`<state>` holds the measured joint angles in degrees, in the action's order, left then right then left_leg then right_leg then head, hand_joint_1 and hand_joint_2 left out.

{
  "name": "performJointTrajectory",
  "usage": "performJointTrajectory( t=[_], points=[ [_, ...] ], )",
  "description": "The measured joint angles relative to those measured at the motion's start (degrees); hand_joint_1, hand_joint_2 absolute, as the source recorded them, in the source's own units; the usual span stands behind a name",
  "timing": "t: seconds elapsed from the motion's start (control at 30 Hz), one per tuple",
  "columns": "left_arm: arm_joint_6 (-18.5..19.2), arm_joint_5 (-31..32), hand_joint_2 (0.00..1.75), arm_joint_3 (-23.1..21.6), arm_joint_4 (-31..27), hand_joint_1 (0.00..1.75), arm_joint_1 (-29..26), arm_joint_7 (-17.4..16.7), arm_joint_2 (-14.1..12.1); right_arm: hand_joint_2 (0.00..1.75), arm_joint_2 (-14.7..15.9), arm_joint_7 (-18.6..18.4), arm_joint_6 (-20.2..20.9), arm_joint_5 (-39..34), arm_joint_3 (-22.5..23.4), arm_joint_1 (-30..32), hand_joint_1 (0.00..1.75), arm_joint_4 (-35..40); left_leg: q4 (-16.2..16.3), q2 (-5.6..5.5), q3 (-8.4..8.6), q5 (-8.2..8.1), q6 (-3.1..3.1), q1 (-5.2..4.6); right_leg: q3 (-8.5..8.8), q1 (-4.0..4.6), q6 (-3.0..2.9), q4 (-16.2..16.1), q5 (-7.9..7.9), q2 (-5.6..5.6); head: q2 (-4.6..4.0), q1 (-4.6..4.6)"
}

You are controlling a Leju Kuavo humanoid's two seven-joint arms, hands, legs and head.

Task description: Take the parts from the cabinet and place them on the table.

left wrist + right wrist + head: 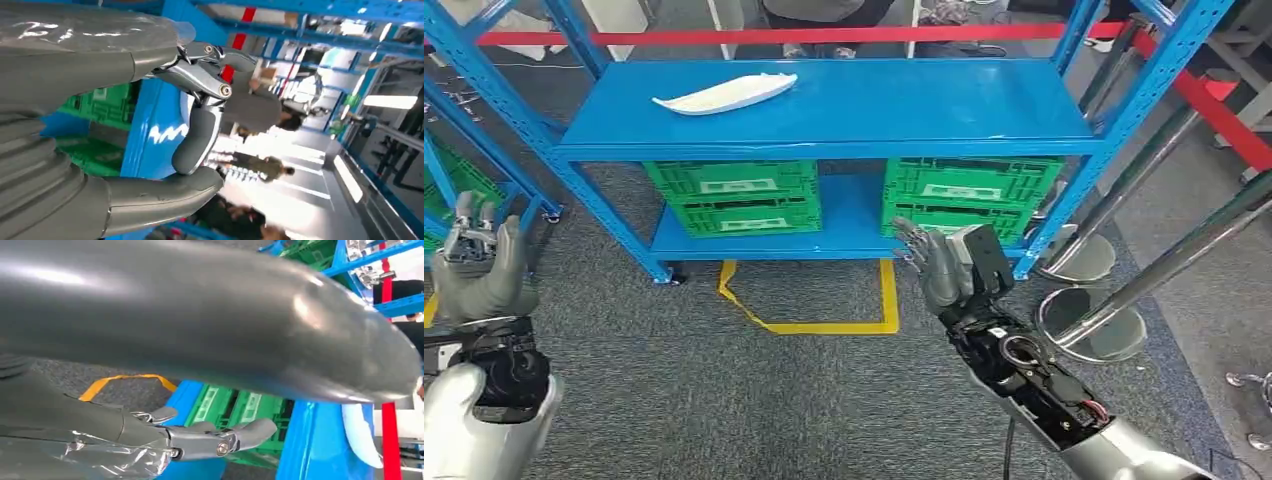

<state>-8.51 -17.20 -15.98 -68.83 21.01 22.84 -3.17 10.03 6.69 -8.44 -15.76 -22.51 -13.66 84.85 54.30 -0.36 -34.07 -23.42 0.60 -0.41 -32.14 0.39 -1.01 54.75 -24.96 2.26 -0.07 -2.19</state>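
The job looks like it has not really started yet. One white part (726, 93) lies flat on the top shelf (924, 100) of the blue cabinet (1114, 110), near the shelf's back left corner, and nothing is touching it. The left hand (479, 268) is up in the air, well to the left of the cabinet, with some fingers curled in toward the thumb and nothing in it. The right hand (936, 262) is up too, in front of the bottom shelf near its right end, fingers apart and holding nothing. It is well apart from the white part. Four green crates (734, 197) sit on the bottom shelf, a stack of two at each end, and I cannot see what is inside them. No desk can be seen from here. So I think all the work is left: reach up to the top shelf, grab the white part, lift it out, then find the desk and put it down there.
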Motion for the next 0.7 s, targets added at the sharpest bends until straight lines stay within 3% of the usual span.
performJointTrajectory(
  t=[0.33,0.37,0.7],
  points=[
    [3.3,-0.9,0.0,-0.1,6.6,0.0,0.3,0.5,1.1,0.0,-0.5,0.0,0.0,2.9,-0.2,-1.1,0.0,-1.2,0.0,0.01,0.01,0.0,0.0,0.0,-0.01,0.0,0.0,0.0,0.0,0.01,0.0,-0.06],
    [3.3,-0.8,0.0,-0.2,7.0,0.0,0.3,0.3,1.2,1.75,-0.5,0.0,0.0,2.9,-0.1,-1.0,0.0,-1.3,0.0,0.01,0.01,0.0,0.0,0.0,-0.01,0.0,0.0,0.0,0.0,0.01,0.0,0.0],
    [3.8,-0.5,0.0,-1.0,9.6,0.0,0.6,-0.6,2.0,1.75,-0.6,0.1,-0.1,3.3,0.0,-1.0,0.0,-1.4,0.0,0.01,0.0,0.0,0.0,0.0,-0.01,0.0,0.0,0.0,0.0,0.01,0.0,0.04]
  ],
)
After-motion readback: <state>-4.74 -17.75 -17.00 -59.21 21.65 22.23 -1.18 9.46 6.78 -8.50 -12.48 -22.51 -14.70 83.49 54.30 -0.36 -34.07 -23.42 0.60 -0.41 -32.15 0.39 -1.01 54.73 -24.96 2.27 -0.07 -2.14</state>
